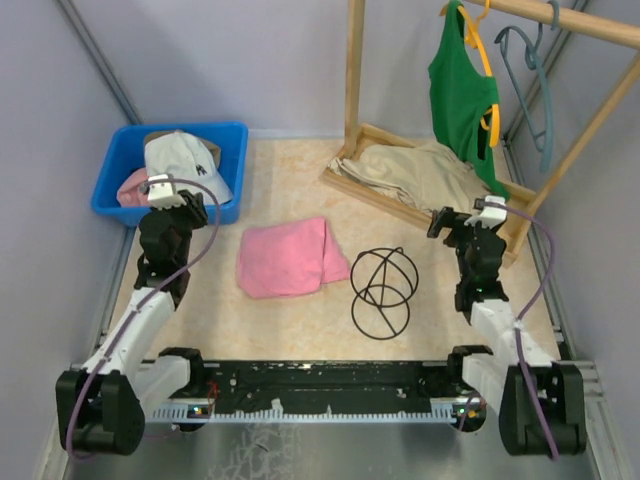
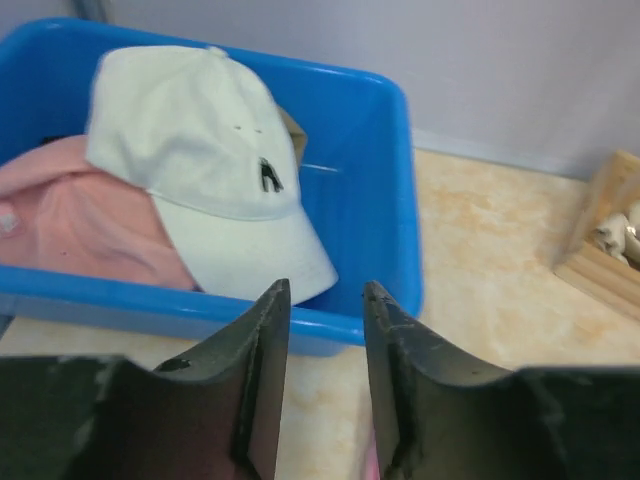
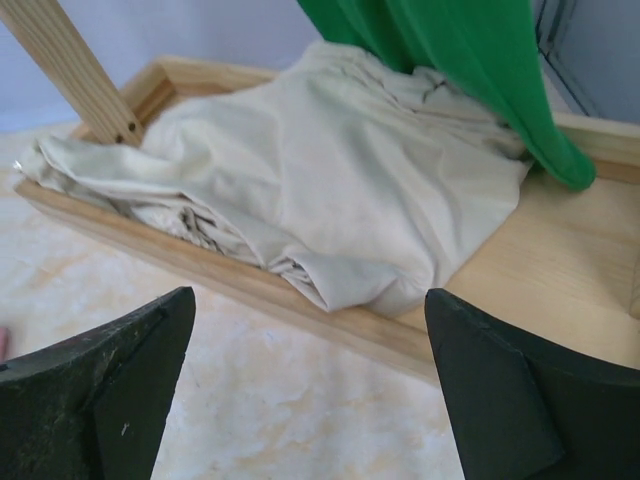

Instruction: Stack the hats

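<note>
A white cap [image 2: 210, 150] with a small black logo lies on top of a pink cap [image 2: 80, 230] inside a blue bin [image 2: 390, 200]. From above, the white cap [image 1: 180, 160] covers most of the pink cap [image 1: 130, 188], and a tan scrap [image 1: 165, 135] shows behind them. No black cap is in view. My left gripper [image 2: 325, 295] hovers just in front of the bin's near rim [image 1: 235, 150], jaws a narrow gap apart and empty. My right gripper [image 3: 310, 300] is wide open and empty, facing the rack base; it also shows from above [image 1: 458, 220].
A flat pink cloth [image 1: 290, 257] lies mid-table beside a black wire frame [image 1: 383, 278]. A beige garment [image 3: 330, 170] lies heaped on the wooden rack base [image 3: 330, 315]. A green top [image 1: 462, 95] hangs from the rail, with spare hangers [image 1: 530, 70].
</note>
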Robot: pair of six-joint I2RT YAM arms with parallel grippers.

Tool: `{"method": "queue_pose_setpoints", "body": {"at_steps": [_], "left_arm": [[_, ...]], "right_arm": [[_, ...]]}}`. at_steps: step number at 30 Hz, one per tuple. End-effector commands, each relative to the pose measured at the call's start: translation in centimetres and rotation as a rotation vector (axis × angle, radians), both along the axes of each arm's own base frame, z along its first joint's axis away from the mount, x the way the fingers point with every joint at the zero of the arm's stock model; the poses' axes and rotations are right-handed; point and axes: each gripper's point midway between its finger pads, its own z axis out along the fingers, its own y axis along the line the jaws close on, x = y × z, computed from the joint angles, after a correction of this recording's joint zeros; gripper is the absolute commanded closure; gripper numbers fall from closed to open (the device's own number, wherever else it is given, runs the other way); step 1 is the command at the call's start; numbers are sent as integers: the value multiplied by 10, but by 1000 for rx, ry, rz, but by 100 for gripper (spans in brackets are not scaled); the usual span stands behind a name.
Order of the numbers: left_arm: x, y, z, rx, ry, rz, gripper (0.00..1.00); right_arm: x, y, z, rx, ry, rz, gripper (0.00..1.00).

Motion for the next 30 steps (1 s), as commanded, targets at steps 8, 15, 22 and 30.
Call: {"method": "queue_pose_setpoints", "body": {"at_steps": [8, 15, 22, 30], "left_arm": [[-43, -185, -59, -193, 684, -567, 79], [-37, -251, -125, -184, 787, -619, 100], [-25, -254, -187, -164, 877, -489, 100], [-56, -201, -239, -211, 976, -220, 100]], "right_arm": [[-9, 6, 87, 77, 22, 13, 1], [-18, 15, 89, 112, -18, 53, 1], [-22, 19, 87, 110, -18, 76, 1], [-24, 25, 87, 134, -27, 109, 1]]}}
